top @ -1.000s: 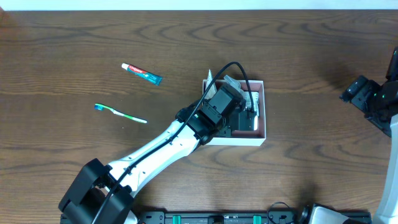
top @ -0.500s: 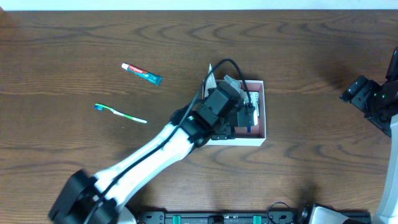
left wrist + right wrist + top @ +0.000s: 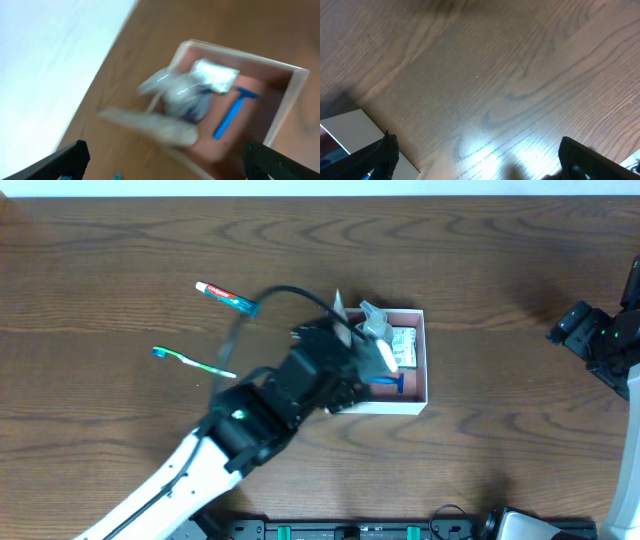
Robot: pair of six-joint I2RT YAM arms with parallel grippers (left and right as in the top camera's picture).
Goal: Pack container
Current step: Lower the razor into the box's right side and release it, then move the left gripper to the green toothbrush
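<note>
The container [image 3: 424, 395], a shallow white-walled box with a pink inside, stands at table centre. It holds a blue razor [image 3: 389, 383], a pale packet [image 3: 403, 340] and a clear pump bottle [image 3: 374, 328]. My left gripper [image 3: 340, 375] is open and empty at the box's left edge. The blurred left wrist view shows the container [image 3: 296, 92], the razor [image 3: 231, 113] and the packet [image 3: 215, 75] ahead of the left gripper [image 3: 165, 165]. My right gripper [image 3: 586, 336] is open at the far right, above bare wood [image 3: 480, 160].
A toothpaste tube [image 3: 227, 297] and a green and blue toothbrush [image 3: 193, 361] lie on the wooden table left of the box. A white corner of the container [image 3: 349, 131] shows at the lower left of the right wrist view.
My left arm has lifted up from the container. The blue razor now lies uncovered inside the box. The right arm has not moved.
</note>
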